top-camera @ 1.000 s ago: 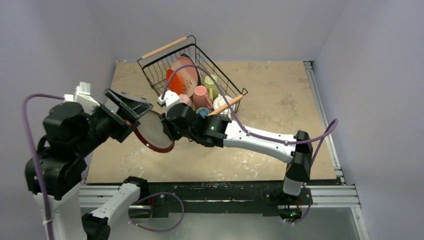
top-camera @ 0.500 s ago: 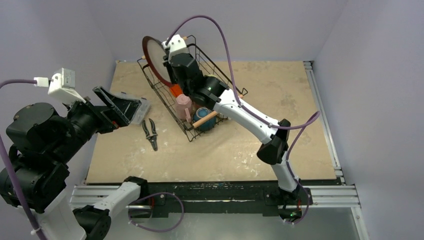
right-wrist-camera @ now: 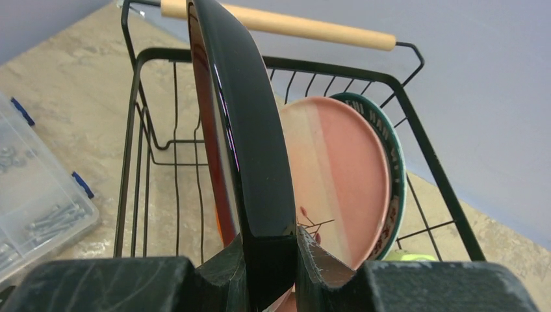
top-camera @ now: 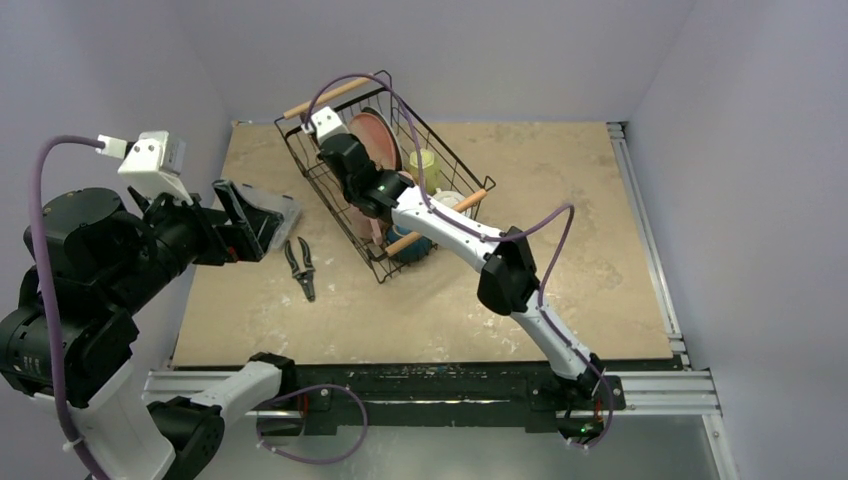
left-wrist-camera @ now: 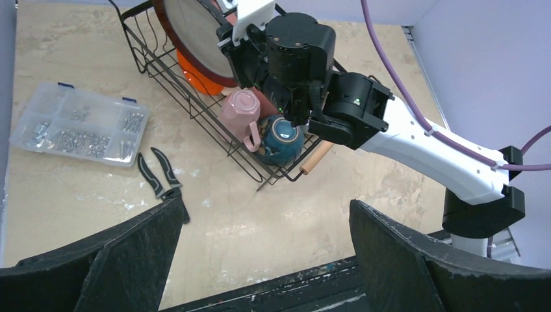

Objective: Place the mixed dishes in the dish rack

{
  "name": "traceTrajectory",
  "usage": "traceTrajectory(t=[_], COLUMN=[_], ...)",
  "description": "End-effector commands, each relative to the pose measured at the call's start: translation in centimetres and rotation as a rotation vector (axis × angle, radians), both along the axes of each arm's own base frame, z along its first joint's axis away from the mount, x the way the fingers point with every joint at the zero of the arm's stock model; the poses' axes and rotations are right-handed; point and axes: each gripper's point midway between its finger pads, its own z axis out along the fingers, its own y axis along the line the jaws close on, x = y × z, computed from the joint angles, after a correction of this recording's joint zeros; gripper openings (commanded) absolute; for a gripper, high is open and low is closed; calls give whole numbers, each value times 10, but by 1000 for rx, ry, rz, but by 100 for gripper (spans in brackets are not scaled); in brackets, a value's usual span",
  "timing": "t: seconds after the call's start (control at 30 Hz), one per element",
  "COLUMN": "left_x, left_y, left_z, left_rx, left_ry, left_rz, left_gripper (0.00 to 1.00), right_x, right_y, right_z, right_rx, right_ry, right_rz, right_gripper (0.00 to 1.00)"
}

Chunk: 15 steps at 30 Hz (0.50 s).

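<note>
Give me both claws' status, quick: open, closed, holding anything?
Left claw: open, holding nothing.
Right claw: closed on the rim of the dark plate, which stands upright.

Top: overhead, far. Wrists: nearer, right closest. All share dish rack (top-camera: 330, 95).

Nothing fully legible anywhere. Only dark lettering along the rim of the teal-rimmed white plate (right-wrist-camera: 395, 175) in the dish rack (right-wrist-camera: 420, 140), half hidden behind the pink-white plate (right-wrist-camera: 338, 175), too blurred to make out.
</note>
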Motion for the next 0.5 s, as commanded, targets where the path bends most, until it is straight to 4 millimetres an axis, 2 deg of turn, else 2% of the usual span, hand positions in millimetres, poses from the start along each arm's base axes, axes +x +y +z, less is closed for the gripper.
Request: traceTrajectory(t=[0.0, 0.47], left_x=[1, 4], left_y=[1, 1], left_z=[-4, -7], left_rx=[66, 93], left_ry=[-10, -6], left_rz=[-38, -51], left_gripper=[98, 98], right_x=[5, 25], right_y=[-11, 7], right_z=[135, 67], right_rx=[305, 254], right_ry=[-263, -201], right_rz=[-59, -73], right_gripper=[0, 0])
